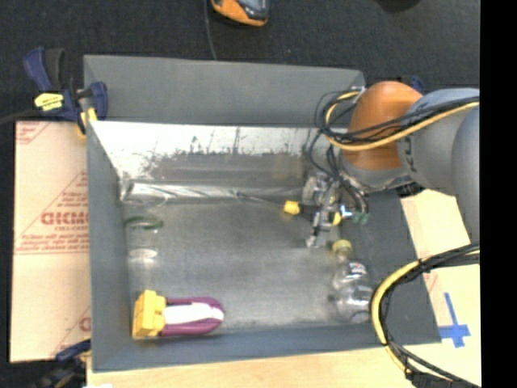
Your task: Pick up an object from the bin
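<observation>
The arm (452, 140) reaches in from the right, gripper (323, 217) low at the bin's (242, 87) right-centre, spread or closed I cannot tell, a small yellow block (291, 208) just left, clear plastic piece (351, 291) below.

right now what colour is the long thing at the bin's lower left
The long thing is yellow at its left end, otherwise purple and white; camera view.
</observation>
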Controlling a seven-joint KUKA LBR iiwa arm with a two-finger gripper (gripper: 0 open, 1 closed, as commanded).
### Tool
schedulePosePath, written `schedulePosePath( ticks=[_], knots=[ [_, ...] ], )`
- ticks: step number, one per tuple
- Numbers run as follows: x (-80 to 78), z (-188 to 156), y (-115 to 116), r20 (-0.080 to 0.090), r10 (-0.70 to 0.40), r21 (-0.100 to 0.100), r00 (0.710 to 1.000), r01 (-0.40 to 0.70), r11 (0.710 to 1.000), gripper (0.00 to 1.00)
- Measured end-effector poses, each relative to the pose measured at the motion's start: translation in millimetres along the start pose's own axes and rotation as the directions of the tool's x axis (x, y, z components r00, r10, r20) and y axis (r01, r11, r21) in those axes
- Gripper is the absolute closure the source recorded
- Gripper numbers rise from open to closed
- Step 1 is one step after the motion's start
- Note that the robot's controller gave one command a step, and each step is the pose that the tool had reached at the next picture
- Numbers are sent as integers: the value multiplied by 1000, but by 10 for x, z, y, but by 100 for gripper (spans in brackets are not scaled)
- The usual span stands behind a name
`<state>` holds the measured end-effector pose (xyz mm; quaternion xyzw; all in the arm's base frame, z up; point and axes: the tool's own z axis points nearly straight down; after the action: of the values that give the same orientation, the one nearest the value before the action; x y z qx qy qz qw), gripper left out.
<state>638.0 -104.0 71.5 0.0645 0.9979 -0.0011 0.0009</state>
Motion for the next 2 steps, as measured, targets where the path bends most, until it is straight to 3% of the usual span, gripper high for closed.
schedulePosePath(
  ticks=[1, 2],
  knots=[
    [-62, 96, -94, 8, -12, 3, 1000, 12, 1000, 0],
    [-30, 21, -40, 5, -5, 2, 1000, 5, 1000, 100]
  ],
)
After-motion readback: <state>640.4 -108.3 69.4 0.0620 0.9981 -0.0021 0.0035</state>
